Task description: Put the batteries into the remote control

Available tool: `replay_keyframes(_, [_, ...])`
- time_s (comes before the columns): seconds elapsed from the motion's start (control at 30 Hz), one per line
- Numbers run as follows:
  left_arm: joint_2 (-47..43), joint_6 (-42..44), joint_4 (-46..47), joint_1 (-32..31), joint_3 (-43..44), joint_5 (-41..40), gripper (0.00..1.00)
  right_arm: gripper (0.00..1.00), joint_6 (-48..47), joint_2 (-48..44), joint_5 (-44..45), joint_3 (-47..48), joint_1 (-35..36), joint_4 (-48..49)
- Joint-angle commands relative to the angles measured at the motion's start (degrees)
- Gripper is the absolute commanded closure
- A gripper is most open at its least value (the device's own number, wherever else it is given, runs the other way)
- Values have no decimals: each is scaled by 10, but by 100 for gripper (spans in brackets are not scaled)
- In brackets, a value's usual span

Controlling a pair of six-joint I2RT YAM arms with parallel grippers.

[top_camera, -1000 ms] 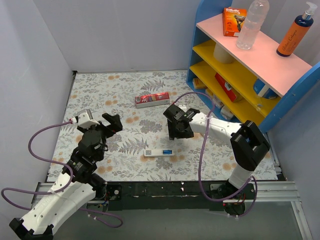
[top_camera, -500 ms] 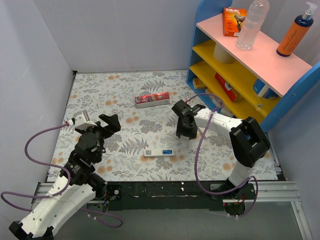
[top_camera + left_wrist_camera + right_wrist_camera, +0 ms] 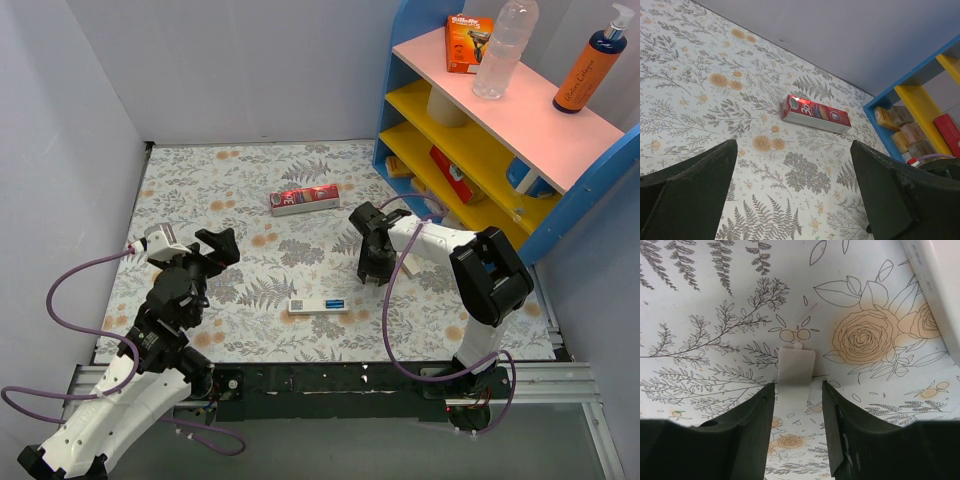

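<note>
The white remote control (image 3: 316, 305) lies on the floral mat near the front middle, with a blue battery (image 3: 334, 303) showing in its open compartment. A second blue battery lies beside it. My right gripper (image 3: 374, 272) points down at the mat to the right of the remote. In the right wrist view (image 3: 796, 405) its jaws stand apart around a small flat white cover piece (image 3: 796, 366) that lies at the fingertips, narrower than the gap. My left gripper (image 3: 220, 243) is open and empty above the mat's left side, and the left wrist view (image 3: 795, 200) shows the mat and a red carton beyond its fingers.
A red carton (image 3: 305, 199) lies behind the remote and shows in the left wrist view (image 3: 816, 114). A blue shelf unit (image 3: 520, 170) with boxes and bottles stands at the right. Grey walls close the back and left. A white edge (image 3: 935, 295) is at the right wrist view's upper right.
My right gripper has moved right, away from the remote, and down to the mat. My left arm has shifted slightly and stays open. The remote has not moved.
</note>
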Motion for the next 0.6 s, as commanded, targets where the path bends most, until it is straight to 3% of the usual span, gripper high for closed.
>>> replay_keyframes(0.0, [-5, 0, -3, 2, -5, -3, 2, 51, -6, 19, -17, -14, -2, 7])
replay_keyframes(0.4, [-6, 1, -5, 2, -5, -2, 2, 68, -18, 47, -34, -24, -2, 30])
replay_keyframes(0.57, [-5, 0, -4, 2, -4, -2, 2, 83, -50, 41, -12, -28, -2, 19])
